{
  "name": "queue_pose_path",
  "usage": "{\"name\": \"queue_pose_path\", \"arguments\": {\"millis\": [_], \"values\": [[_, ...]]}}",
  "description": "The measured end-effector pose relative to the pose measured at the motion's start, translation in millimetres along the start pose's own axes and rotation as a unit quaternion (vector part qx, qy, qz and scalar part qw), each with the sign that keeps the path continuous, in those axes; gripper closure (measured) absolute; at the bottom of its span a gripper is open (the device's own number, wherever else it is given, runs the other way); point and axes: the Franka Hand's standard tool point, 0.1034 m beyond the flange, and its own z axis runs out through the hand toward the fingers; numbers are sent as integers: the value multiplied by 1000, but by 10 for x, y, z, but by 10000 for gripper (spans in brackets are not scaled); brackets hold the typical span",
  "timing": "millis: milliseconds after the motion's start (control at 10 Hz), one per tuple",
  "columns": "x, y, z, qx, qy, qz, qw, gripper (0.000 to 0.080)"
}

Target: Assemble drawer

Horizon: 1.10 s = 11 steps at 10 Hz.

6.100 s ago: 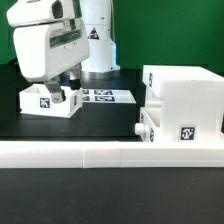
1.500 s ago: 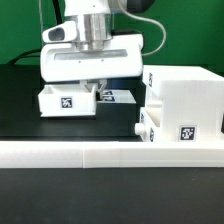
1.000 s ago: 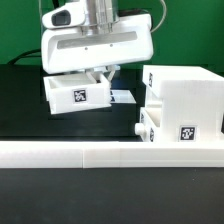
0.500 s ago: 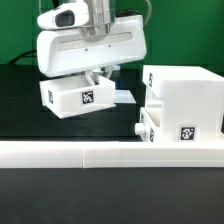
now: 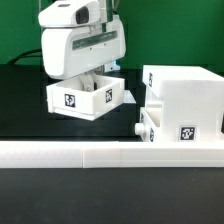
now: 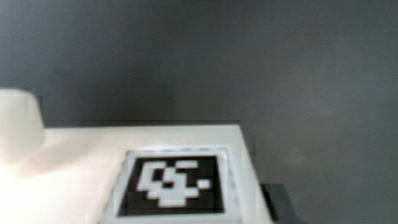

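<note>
My gripper [image 5: 101, 72] is shut on a small white tray [image 5: 88, 99] and holds it level, turned at an angle, above the black table, to the exterior view's left of the casing. The tray shows two square tags on its sides. The tall white box casing [image 5: 186, 98] stands at the exterior view's right with a tag low on its front. A second tray's knob [image 5: 141, 129] sticks out of the casing's lower left side. In the wrist view the held tray's white wall and one tag [image 6: 173, 182] fill the lower part, over dark table. My fingertips are hidden there.
A long low white rail [image 5: 100, 153] runs across the front of the table. A corner of the marker board [image 5: 129, 97] shows behind the held tray. The arm's white base [image 5: 108, 20] stands at the back.
The tray was on the table at the exterior view's left. The gripper took it, lifted it, turned it and carried it toward the casing.
</note>
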Motion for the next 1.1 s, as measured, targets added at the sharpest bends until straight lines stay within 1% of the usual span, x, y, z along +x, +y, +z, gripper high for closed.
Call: {"name": "queue_pose_path", "arguments": {"millis": [200, 400, 600, 700, 1000, 1100], "values": [[-13, 5, 10, 1, -4, -84, 996, 755], [15, 77, -5, -5, -17, -195, 981, 755], [41, 122, -30, -11, -27, -261, 965, 755], [42, 131, -36, -10, -31, -293, 955, 755], [33, 121, -22, -8, -31, -296, 955, 755], [63, 149, -9, -6, -31, -296, 955, 755]]}}
